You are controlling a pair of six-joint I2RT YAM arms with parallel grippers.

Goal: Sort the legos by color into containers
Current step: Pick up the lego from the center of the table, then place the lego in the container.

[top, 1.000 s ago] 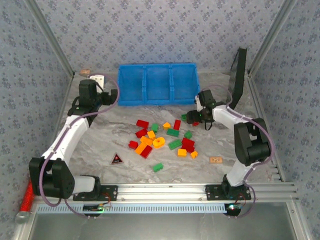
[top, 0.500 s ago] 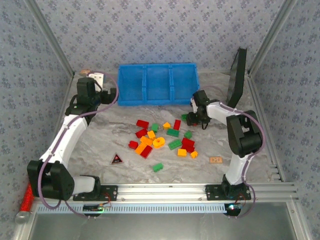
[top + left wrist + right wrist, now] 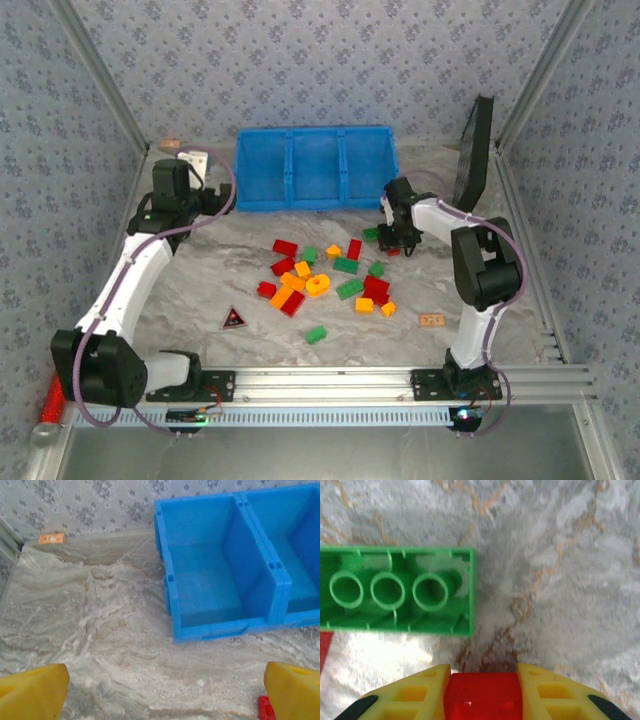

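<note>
**Fig.** Right tool [image 3: 481, 680] clamped on a red brick [image 3: 481, 696] low over the bench [image 3: 560, 555], beside an upturned green brick [image 3: 400, 591], apparently for transfer to the blue bin [image 3: 315, 204] at the far edge. Left tool [image 3: 165, 690] spread wide and empty, facing the bin's left compartment [image 3: 210, 595]. Other bricks [image 3: 318, 285] lie scattered mid-bench.

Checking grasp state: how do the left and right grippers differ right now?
Left gripper is wide open with nothing between its fingers; right gripper is closed on a red brick. Left faces the blue bin; right is down by a green brick. Both have yellow fingers.
</note>
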